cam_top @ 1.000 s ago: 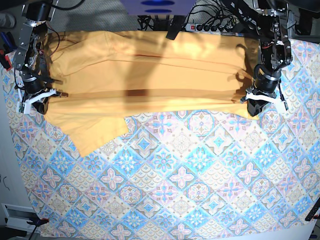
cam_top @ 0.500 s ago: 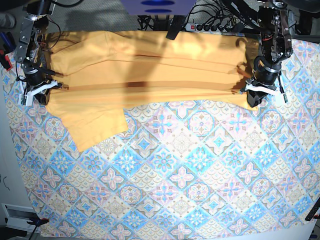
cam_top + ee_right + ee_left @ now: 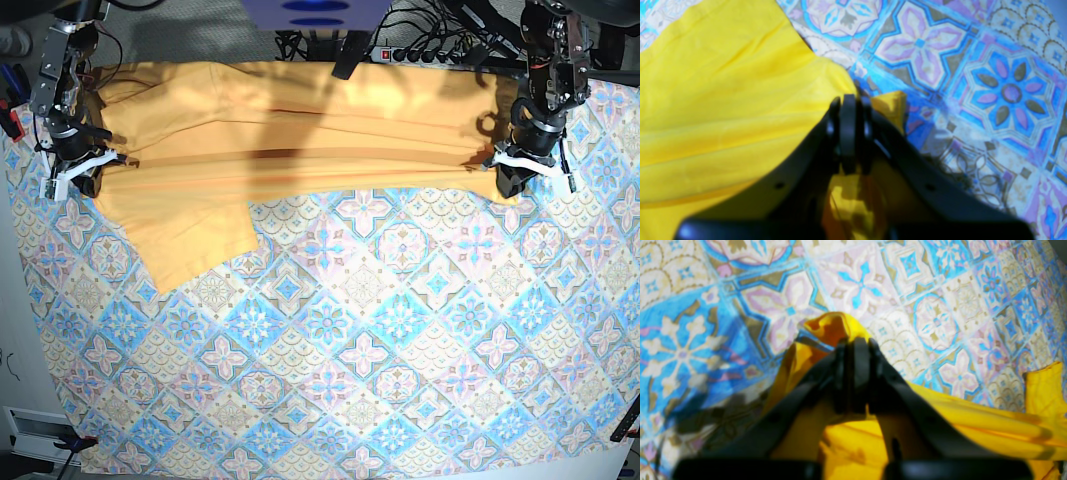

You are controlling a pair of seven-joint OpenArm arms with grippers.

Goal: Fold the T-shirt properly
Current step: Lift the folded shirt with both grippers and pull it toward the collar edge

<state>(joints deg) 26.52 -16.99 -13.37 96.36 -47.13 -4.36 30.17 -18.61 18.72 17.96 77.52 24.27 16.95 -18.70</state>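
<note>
Both jaws are clamped on the T-shirt [image 3: 290, 160], stretched along the far edge of the patterned cloth [image 3: 350, 360] on the counter. Wrist views show fabric bunched between the left gripper [image 3: 855, 350] and right gripper [image 3: 848, 106]; the base view shows both arms angled downward.

I counted one yellow T-shirt [image 3: 300, 150], one tile-patterned cloth [image 3: 350, 350] beneath it, two grippers, left [image 3: 520, 180] and right [image 3: 75, 180], and one dark blue and black stand part at the far edge.
</note>
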